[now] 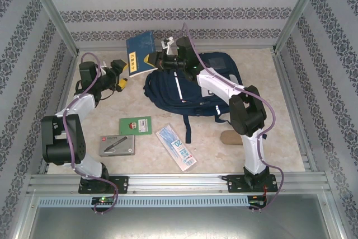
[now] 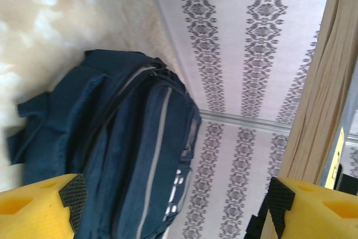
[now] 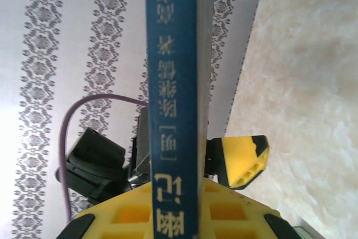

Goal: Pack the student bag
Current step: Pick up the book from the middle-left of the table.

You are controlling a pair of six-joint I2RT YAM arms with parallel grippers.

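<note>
While the right gripper (image 3: 173, 216) clamps the blue book (image 3: 170, 82) and the left gripper (image 2: 176, 197) stands wide beside it, we should bring the left gripper to the book's free edge and close it there.

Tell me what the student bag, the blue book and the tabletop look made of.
By looks: student bag woven fabric, likely nylon, matte; it creases and slumps; blue book paper, smooth printed cover; cream page edges show; tabletop marbled beige, slight sheen; laminate or stone-look sheet, unclear.
</note>
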